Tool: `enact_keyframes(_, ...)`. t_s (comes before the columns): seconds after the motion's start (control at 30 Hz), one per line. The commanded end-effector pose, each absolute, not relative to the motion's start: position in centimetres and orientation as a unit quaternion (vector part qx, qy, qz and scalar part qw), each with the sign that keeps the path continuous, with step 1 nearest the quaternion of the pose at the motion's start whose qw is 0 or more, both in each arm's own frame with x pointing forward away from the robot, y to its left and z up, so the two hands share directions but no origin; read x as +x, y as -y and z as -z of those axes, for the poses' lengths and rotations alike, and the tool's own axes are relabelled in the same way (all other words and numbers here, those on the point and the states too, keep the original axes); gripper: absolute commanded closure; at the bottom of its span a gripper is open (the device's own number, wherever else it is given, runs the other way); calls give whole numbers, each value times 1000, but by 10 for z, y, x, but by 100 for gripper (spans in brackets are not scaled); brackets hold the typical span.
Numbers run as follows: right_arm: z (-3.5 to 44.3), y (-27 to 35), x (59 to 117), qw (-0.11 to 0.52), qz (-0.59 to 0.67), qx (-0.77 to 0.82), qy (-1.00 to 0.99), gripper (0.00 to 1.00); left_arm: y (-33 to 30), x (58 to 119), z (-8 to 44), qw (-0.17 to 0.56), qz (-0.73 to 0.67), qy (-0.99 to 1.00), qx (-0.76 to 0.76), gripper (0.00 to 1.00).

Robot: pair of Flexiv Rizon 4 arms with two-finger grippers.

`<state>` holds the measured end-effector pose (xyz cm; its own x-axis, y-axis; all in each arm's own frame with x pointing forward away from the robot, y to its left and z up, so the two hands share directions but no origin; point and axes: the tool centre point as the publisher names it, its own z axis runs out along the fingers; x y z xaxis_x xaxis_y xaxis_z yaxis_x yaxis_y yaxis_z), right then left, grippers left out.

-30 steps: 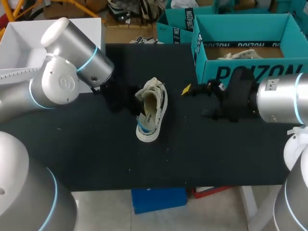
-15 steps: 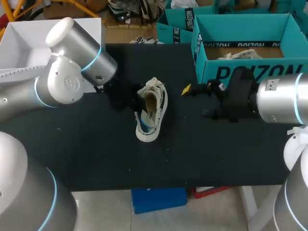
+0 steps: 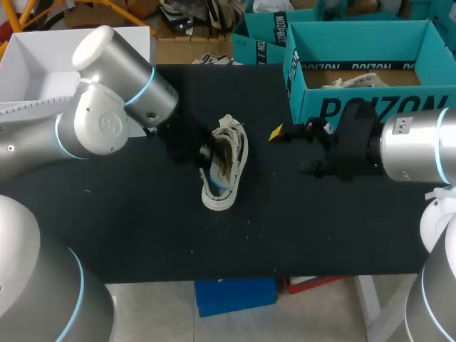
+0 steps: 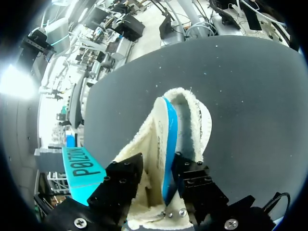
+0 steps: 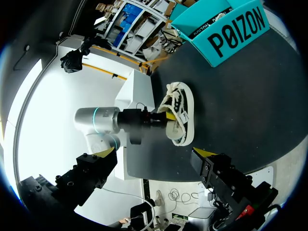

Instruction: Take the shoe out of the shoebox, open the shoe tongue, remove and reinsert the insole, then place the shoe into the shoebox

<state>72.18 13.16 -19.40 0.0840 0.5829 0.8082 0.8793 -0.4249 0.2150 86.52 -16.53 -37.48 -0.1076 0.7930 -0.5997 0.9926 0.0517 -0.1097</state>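
Note:
A cream low-top shoe [image 3: 226, 162] lies on the black table [image 3: 142, 235], heel toward the front edge. My left gripper [image 3: 204, 151] is at its opening. In the left wrist view its black fingers [image 4: 126, 179] stand apart inside the shoe [image 4: 192, 115], with the blue-backed insole [image 4: 169, 139] upright between them, close to one finger. My right gripper [image 3: 292, 151] hovers wide open, nothing in it, between the shoe and the teal shoebox [image 3: 356, 108]. From the right wrist, the right gripper [image 5: 155, 154] faces the shoe [image 5: 182, 115] and my left arm [image 5: 103, 120].
A pale shoe or paper [image 3: 356, 81] lies in the teal shoebox. A second teal box [image 3: 258, 44] stands behind it, and a white box [image 3: 32, 60] sits at the back left. Bare black table lies in front of the shoe.
My left arm has moved right, bringing its gripper from beside the shoe into the opening, and its fingers have parted. The right arm has kept still.

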Motion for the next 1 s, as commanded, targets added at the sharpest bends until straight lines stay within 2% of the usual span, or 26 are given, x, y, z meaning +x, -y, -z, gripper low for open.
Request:
enact_keyframes(0.03,194,-132,722,166,445,-717,510,0,155,853,366,199,264,-694,639,33)
enact_keyframes(0.1,194,-132,722,166,445,-717,510,0,153,849,362,202,267,-690,641,37)
enact_keyframes(0.17,194,-132,722,166,445,-717,510,0,151,845,359,204,271,-688,642,49)
enact_keyframes(0.2,194,-132,722,166,445,-717,510,0,150,844,358,205,271,-687,643,51)
enact_keyframes(0.6,194,-132,722,166,445,-717,510,0,155,828,366,188,275,-679,654,58)
enact_keyframes(0.7,194,-132,722,166,445,-717,510,0,156,828,368,185,275,-679,655,62)
enact_keyframes(0.77,194,-132,722,166,445,-717,510,0,156,829,369,184,273,-679,656,71)
enact_keyframes(0.87,194,-132,722,166,445,-717,510,0,157,829,369,183,272,-678,658,100)
enact_keyframes(1.0,194,-132,722,166,445,-717,510,0,158,832,370,180,269,-678,660,100)
